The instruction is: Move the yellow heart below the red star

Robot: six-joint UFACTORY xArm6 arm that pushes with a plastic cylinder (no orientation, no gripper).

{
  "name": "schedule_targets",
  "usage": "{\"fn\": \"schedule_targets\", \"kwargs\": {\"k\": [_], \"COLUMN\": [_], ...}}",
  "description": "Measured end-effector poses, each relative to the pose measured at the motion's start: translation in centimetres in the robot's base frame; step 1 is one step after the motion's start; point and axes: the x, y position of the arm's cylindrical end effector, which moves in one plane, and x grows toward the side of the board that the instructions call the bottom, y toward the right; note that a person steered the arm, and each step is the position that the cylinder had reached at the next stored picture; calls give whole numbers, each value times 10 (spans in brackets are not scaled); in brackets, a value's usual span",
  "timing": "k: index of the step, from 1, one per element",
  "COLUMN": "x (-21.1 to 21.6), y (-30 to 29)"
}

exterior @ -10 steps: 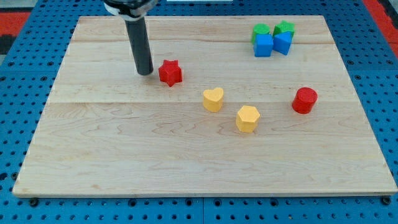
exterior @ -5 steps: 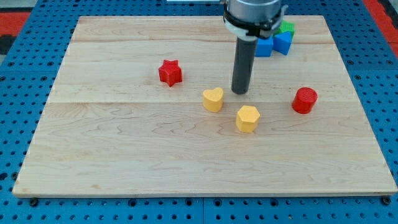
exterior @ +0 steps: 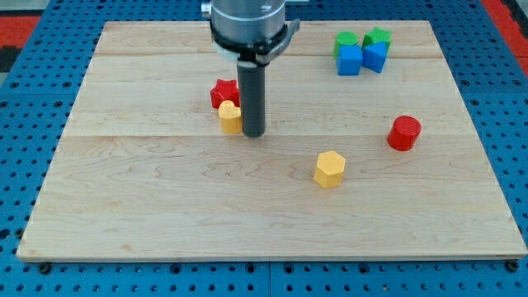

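The yellow heart (exterior: 229, 118) lies just below the red star (exterior: 223, 92), touching or almost touching it, left of the board's centre. My tip (exterior: 252, 132) stands right against the heart's right side. The rod hides part of the heart's right edge and the star's right side.
A yellow hexagon block (exterior: 329, 168) lies right of centre. A red cylinder (exterior: 404, 132) lies at the view's right. Two green blocks (exterior: 377, 36) and two blue blocks (exterior: 350, 59) cluster at the top right. The wooden board (exterior: 165, 206) has a blue pegboard around it.
My tip went from left of the red star to the heart's right side, then moved left. The yellow heart slid left and up to sit under the red star.
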Motion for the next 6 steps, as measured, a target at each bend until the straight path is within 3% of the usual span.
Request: {"fn": "schedule_targets", "kwargs": {"k": [3, 4, 5, 6], "x": [-83, -93, -89, -61], "y": [10, 8, 60, 61]}}
